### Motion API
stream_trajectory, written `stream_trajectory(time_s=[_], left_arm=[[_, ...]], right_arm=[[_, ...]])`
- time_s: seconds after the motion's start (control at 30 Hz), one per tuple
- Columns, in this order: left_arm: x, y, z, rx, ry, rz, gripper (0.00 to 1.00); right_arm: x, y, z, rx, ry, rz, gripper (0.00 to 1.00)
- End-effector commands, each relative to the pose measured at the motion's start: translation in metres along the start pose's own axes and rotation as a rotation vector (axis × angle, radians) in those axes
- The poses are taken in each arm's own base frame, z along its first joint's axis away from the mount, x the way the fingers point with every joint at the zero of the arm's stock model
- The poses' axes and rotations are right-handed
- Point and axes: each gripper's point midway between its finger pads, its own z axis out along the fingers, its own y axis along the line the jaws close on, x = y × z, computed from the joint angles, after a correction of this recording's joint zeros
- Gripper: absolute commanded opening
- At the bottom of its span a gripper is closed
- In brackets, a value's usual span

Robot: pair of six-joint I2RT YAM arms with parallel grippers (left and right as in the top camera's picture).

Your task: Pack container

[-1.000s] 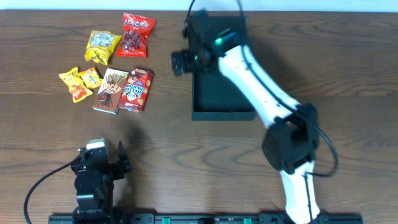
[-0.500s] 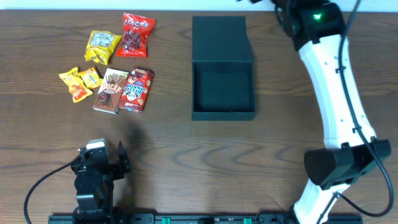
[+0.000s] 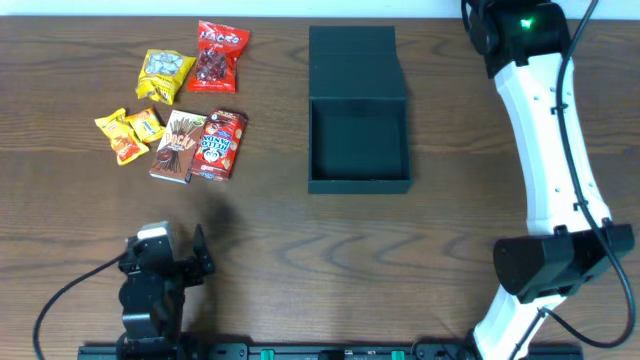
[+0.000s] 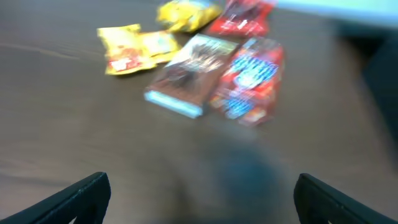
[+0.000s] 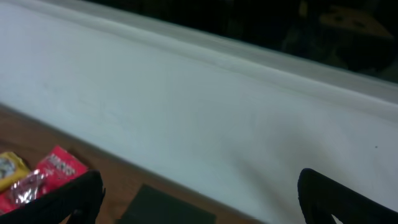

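The container (image 3: 322, 140), a dark teal-black box, lies open at the table's middle with its flap lid (image 3: 355, 58) folded back. Nothing shows inside it. Several snack packets lie to its left: a red packet (image 3: 220, 52), a yellow one (image 3: 165, 74), small yellow candies (image 3: 128, 132), a brown stick-snack box (image 3: 178, 146) and a red cookie packet (image 3: 220, 144). My left gripper (image 3: 198, 262) is open and empty near the front left, facing the snacks (image 4: 193, 71). My right gripper (image 5: 199, 186) is open and empty, raised at the back right, beyond the container's lid (image 5: 165, 208).
A white wall (image 5: 186, 106) runs along the table's back edge. My right arm (image 3: 545, 150) stretches along the table's right side. The container's edge (image 4: 382, 68) shows blurred at the right of the left wrist view.
My right arm has swung from over the container's lid to the back right corner, leaving the open box uncovered. The left arm has barely shifted.
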Motion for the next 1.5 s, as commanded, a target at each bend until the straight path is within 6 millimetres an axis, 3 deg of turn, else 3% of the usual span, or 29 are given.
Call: stream_trajectory(time_s=[0.0, 0.07, 0.2, 0.33, 0.47, 0.6, 0.8, 0.9, 1.0, 1.17, 1.33, 1.47], left_arm=[[0.003, -0.042, -0.004, 0.242, 0.067, -0.404, 0.95], [-0.002, -0.036, -0.002, 0.209, 0.048, -0.503, 0.95], [-0.048, -0.029, -0.006, 0.215, -0.141, -0.669, 0.95], [-0.086, -0.03, -0.017, 0.265, -0.301, -0.634, 0.95], [-0.106, -0.035, -0.019, 0.307, -0.362, -0.629, 0.95], [-0.123, -0.039, -0.013, 0.291, -0.345, -0.595, 0.96], [-0.164, -0.065, 0.016, 0.285, -0.194, -0.365, 0.95], [-0.192, -0.075, 0.043, 0.249, -0.087, -0.226, 0.95], [-0.215, -0.079, 0.09, 0.194, 0.078, -0.048, 0.95], [-0.237, -0.071, 0.166, 0.147, 0.239, 0.044, 0.95], [-0.237, -0.066, 0.243, 0.136, 0.328, 0.14, 0.95], [-0.218, -0.061, 0.295, 0.132, 0.397, 0.174, 0.95]], right_arm=[[0.013, 0.006, 0.004, -0.044, 0.037, -0.04, 0.99], [0.022, 0.016, 0.003, -0.104, 0.069, -0.032, 0.99], [0.036, 0.021, 0.004, -0.128, 0.119, -0.014, 0.99], [0.05, 0.026, 0.003, -0.152, 0.177, 0.037, 0.99], [0.046, 0.025, 0.004, -0.152, 0.159, 0.053, 0.99], [0.043, 0.029, 0.005, -0.2, 0.143, 0.091, 0.99], [0.063, 0.029, 0.012, -0.196, 0.208, 0.176, 0.99], [0.083, 0.037, 0.01, -0.21, 0.289, 0.193, 0.99], [0.107, 0.046, 0.003, -0.223, 0.394, 0.219, 0.99], [0.138, 0.059, -0.014, -0.242, 0.547, 0.25, 0.99], [0.156, 0.066, -0.028, -0.251, 0.642, 0.268, 0.99], [0.166, 0.07, -0.035, -0.257, 0.696, 0.276, 0.99]])
